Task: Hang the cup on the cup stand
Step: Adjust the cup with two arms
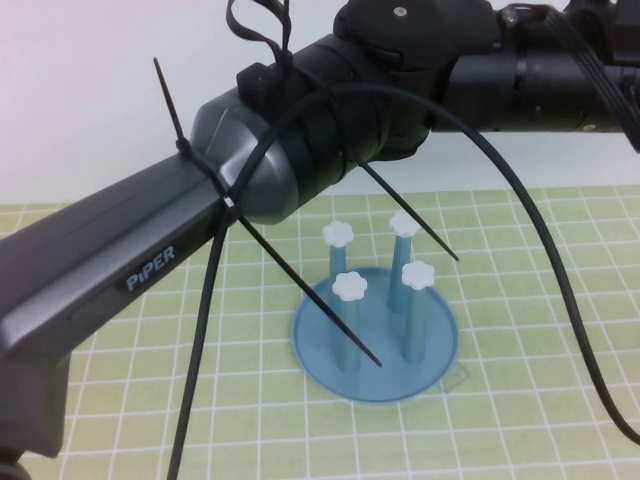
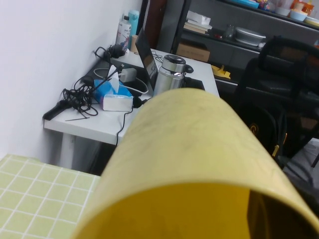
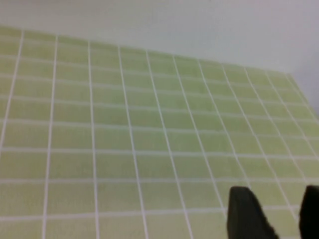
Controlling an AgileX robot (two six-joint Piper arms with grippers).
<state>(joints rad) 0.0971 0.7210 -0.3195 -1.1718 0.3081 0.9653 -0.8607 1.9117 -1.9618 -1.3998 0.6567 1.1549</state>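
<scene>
— So, starting at the left: where is the left arm?

— In the high view the left arm (image 1: 150,270) runs from the lower left up toward the upper right, with black cable ties (image 1: 300,290) sticking off it. Its end effector is somewhere out past the right edge of the frame. Even its own wrist camera doesn't show it.

— Because of the cup?

— Yes. The cup (image 2: 189,159) fills the lower middle of the left wrist view, right up against the lens and tilted. An office desk (image 2: 107,127) sits behind it in the upper left. I'd judge the cup is being carried, but I cannot tell how the left end effector is set on it.

— How would it handle?

— Probably light and thin-walled, with smooth plastic that could slip or flex under a hard squeeze. A moderate hold on the side wall seems best, leaving the mouth free to drop over a post.

— And the centre?

— The cup stand (image 1: 375,340) is upright on the green-gridded tabletop (image 1: 560,300). All four white-capped posts are bare, so nothing is hung yet.

— And the right side?

— The right end effector (image 3: 279,219) shows at the lower right of its wrist view. Its dark fingertips (image 3: 246,214) are apart with nothing between them, well above the bare grid.
</scene>
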